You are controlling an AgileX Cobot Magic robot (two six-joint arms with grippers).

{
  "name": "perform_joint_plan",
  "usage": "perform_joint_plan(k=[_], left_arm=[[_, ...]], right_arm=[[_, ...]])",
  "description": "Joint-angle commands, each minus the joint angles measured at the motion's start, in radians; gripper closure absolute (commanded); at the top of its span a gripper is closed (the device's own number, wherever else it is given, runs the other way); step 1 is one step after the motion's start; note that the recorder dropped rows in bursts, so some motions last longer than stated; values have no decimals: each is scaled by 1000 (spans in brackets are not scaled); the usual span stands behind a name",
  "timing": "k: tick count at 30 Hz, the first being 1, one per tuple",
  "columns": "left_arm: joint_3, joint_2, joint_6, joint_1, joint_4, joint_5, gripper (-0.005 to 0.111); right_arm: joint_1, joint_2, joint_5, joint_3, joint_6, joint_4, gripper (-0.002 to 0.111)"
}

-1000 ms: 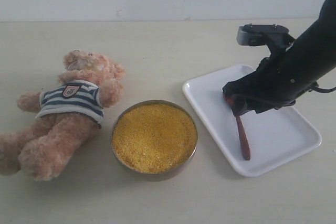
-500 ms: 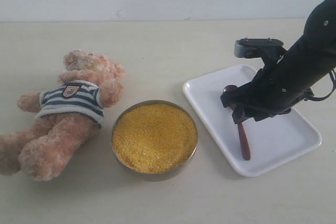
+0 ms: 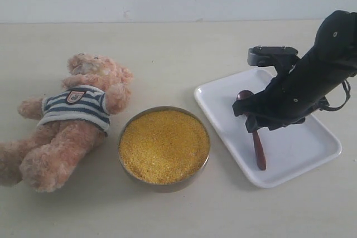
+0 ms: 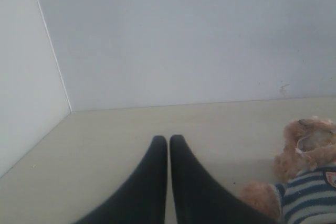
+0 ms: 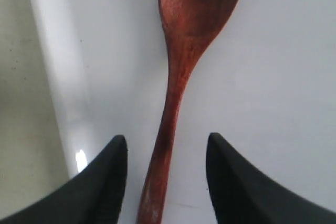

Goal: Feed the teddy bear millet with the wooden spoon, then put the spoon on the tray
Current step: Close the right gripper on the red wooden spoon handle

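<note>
R fingers (image 5: 107,182) open astride handle of spoon (image 3: 258,147), not touching; spoon lies flat on tray (image 3: 304,143). L fingers (image 4: 149,182) closed, empty. Risk: slim handle sits flush w/ tray, so a high close may skid off or flick it.

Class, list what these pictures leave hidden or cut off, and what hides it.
- Exterior view: wooden spoon mid-handle, behind the right arm.
- Right wrist view: spoon's both ends, cut by the edges.
- Left wrist view: most of the teddy bear, cut by the edge.
</note>
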Motion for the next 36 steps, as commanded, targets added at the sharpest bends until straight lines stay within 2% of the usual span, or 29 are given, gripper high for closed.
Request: perform_joint_plan(k=[1,8,16,26,36], left_arm=[[-4,-3,-6,-8,0,2,103],[-4,-3,-6,-8,0,2,103],[-4,-3,-6,-8,0,-1,103],[-4,-3,-6,-8,0,-1,103],[-4,-3,-6,-8,0,4,103]], right_arm=[[1,26,-8,-2,0,2,64],[3,66,-24,-2,-2,2,64],[58,66,-75,-2,0,4,64],[58,66,-101,-2,32,-3,64],[58,66,-84,-2,122,-104,64]])
